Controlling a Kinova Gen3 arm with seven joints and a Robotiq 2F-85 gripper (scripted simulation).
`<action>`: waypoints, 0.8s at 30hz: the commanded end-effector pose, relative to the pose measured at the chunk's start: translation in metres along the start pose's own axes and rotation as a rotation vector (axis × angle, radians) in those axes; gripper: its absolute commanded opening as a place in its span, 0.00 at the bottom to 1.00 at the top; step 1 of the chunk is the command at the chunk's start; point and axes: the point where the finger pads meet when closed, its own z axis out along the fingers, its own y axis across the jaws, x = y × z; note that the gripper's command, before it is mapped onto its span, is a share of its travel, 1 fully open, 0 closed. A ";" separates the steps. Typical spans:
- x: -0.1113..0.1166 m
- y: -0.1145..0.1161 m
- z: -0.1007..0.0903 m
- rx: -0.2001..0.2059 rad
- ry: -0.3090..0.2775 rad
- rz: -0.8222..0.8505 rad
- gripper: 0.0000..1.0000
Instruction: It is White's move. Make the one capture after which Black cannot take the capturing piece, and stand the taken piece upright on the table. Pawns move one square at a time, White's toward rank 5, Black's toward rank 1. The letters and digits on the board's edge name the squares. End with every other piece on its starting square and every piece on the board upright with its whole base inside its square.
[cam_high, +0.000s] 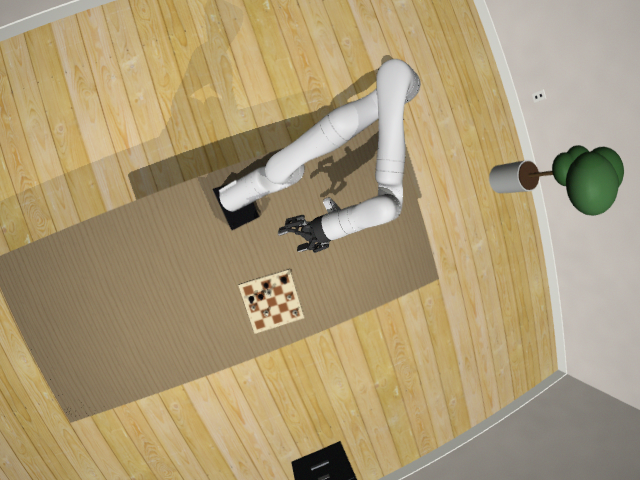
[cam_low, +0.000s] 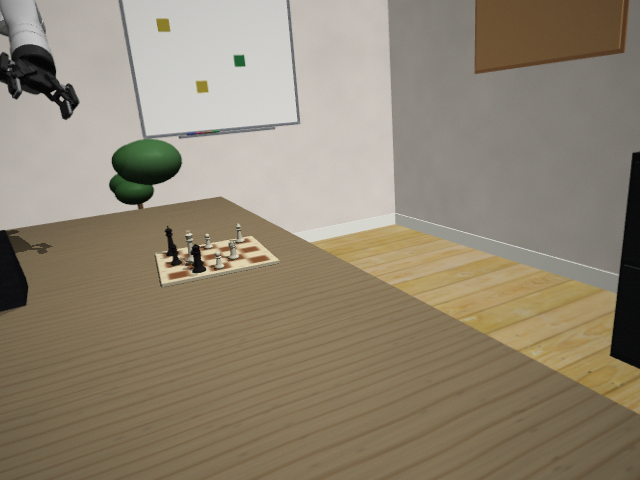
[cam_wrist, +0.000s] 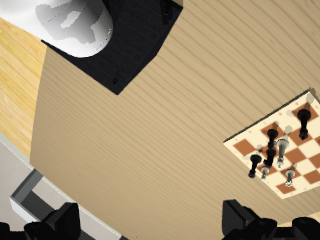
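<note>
The gripper hung high above the desk, fingers spread wide and empty, with no capture begun; the chessboard lay toward six o'clock, pieces upright.

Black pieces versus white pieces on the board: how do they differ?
The black pieces are dark and fewer, clustered toward the board's left end in the exterior view; the white pieces are pale, more numerous and spread farther right. All appear upright, none touched by the open end effector.
</note>
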 end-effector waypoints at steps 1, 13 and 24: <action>-0.003 0.006 0.000 0.007 0.001 -0.038 1.00; -0.023 0.049 -0.003 0.045 -0.009 -0.349 1.00; -0.038 0.120 0.001 0.084 -0.005 -0.798 1.00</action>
